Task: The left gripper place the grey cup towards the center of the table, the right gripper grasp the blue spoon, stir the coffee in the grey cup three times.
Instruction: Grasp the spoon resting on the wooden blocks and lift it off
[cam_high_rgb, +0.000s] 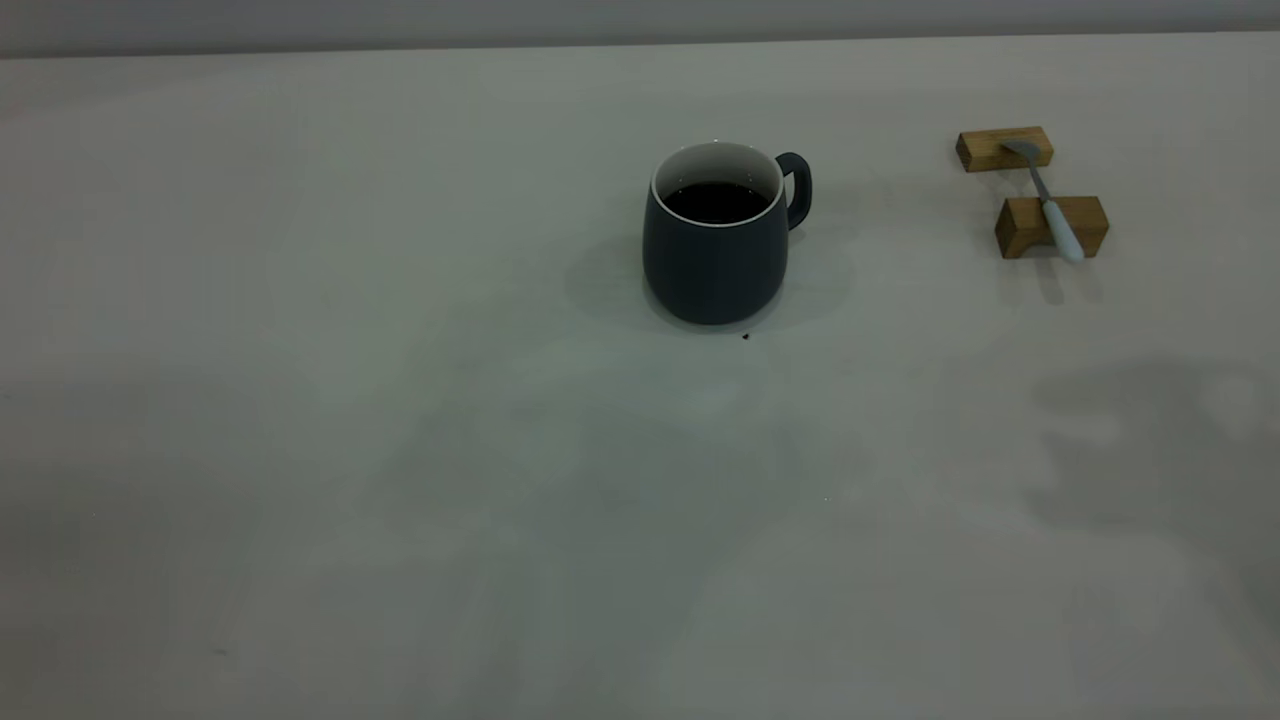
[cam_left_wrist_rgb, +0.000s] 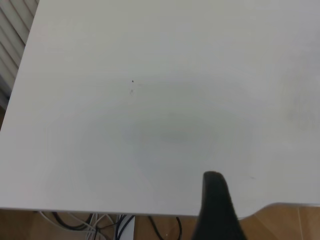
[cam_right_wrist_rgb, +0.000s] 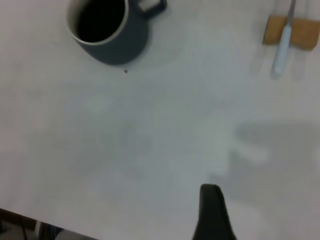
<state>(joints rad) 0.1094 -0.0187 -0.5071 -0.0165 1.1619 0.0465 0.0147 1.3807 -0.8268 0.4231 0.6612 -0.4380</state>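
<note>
The grey cup (cam_high_rgb: 715, 255) stands upright near the middle of the table (cam_high_rgb: 400, 420), its handle pointing right. Dark coffee (cam_high_rgb: 715, 202) fills it well below the rim. The blue spoon (cam_high_rgb: 1052, 208) lies at the far right across two wooden blocks, pale handle toward the front. Neither arm shows in the exterior view. A black part of my left gripper (cam_left_wrist_rgb: 215, 210) hangs over bare table near its edge. In the right wrist view a black part of my right gripper (cam_right_wrist_rgb: 212, 215) is well short of the cup (cam_right_wrist_rgb: 115, 40) and the spoon (cam_right_wrist_rgb: 282, 47).
The two wooden blocks (cam_high_rgb: 1004, 148) (cam_high_rgb: 1030, 228) hold the spoon off the table. A tiny dark speck (cam_high_rgb: 745, 336) lies just in front of the cup. The left wrist view shows the table's edge with cables (cam_left_wrist_rgb: 95, 222) and a wooden floor below.
</note>
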